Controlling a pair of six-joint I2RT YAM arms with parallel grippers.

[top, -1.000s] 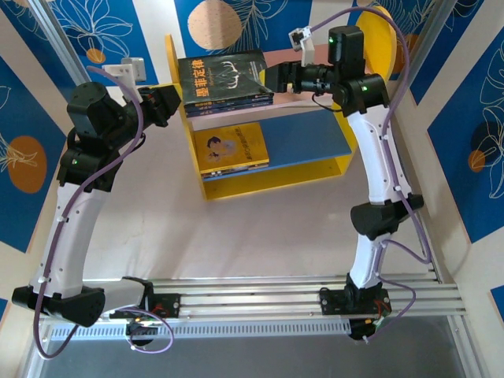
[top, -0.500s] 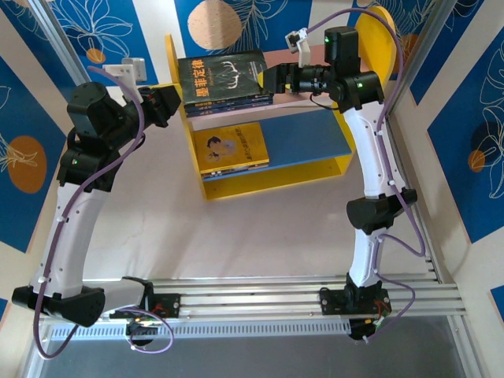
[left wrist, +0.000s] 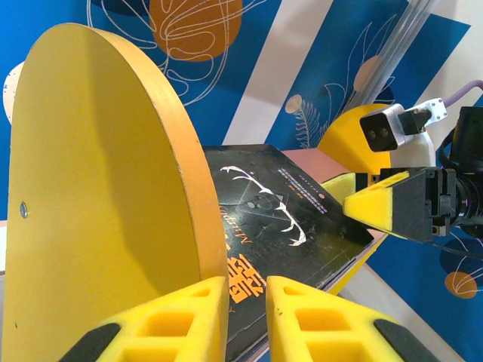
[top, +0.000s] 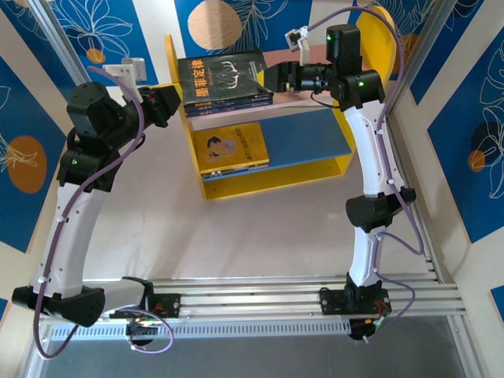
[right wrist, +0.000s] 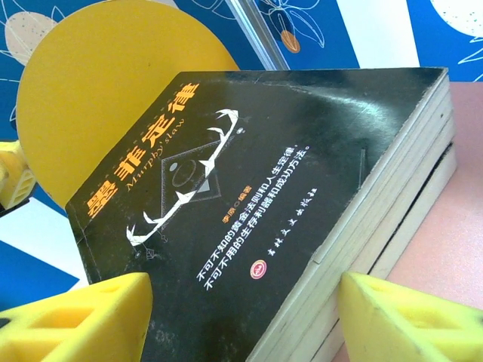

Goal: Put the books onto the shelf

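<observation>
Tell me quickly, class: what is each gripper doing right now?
Left gripper: slightly open, empty, beside the shelf's rounded side.
Right gripper: open, straddling the book stack.

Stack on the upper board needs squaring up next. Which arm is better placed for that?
Right. The right gripper is open and level with the stack of books, facing its free edge. The left gripper is slightly open and sits outside the yellow side panel, which stands between it and the stack.
</observation>
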